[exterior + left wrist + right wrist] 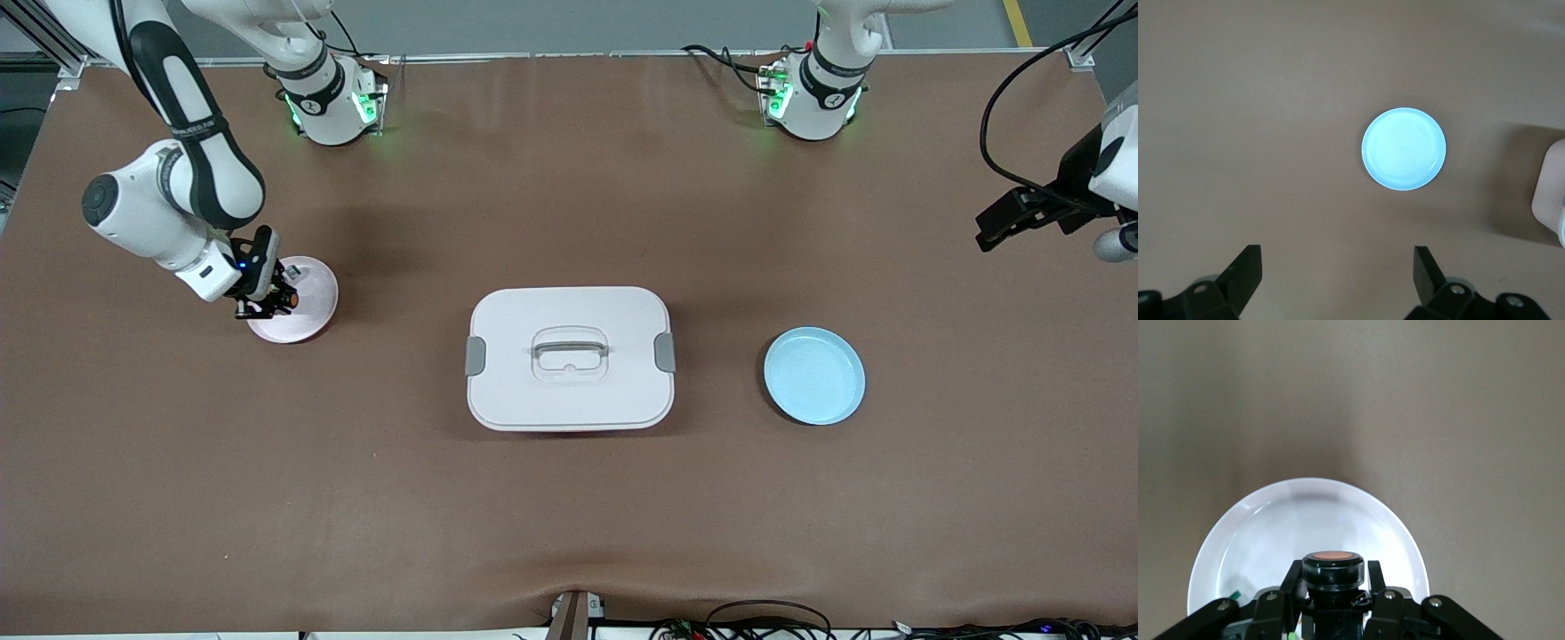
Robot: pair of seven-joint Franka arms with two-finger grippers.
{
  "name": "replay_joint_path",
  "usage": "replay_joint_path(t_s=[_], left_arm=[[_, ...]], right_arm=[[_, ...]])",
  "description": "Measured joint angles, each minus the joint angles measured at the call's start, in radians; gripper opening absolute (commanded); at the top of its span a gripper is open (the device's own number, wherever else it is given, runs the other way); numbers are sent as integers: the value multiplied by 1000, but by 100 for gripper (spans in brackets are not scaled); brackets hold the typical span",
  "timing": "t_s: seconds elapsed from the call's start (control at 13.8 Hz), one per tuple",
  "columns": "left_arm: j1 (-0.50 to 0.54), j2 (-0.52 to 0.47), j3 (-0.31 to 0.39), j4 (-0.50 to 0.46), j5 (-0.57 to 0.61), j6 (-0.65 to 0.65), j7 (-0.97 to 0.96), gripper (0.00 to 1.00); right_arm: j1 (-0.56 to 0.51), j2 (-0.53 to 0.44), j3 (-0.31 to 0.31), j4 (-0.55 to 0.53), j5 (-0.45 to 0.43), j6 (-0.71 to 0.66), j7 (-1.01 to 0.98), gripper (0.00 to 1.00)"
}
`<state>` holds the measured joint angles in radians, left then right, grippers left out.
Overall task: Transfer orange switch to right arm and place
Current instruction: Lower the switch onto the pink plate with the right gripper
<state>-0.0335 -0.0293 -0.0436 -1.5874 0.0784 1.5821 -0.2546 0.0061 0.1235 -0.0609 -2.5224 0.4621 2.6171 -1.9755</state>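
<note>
Right arm's black gripper [264, 305] pinches tiny black cylindrical orange switch [1332, 568] over pale pink round plate [311, 307] near table edge at right arm's end.

Lower gently, centre over dish, then release.

Left gripper [1338, 277] spread, waiting high off to one side of empty light-blue round plate [814, 375].

White lidded box [569, 357] mid-table, contents hidden.
</note>
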Motion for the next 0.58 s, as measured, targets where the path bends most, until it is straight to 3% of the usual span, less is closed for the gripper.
replay_joint_path(t_s=[0.36, 0.58], left_arm=[[-7, -1, -11, -15, 0, 25, 0, 100], [-8, -1, -15, -16, 0, 25, 0, 100]], right_arm=[[18, 35, 1, -11, 55, 24, -10, 0], [18, 76, 1, -11, 224, 27, -146, 0]])
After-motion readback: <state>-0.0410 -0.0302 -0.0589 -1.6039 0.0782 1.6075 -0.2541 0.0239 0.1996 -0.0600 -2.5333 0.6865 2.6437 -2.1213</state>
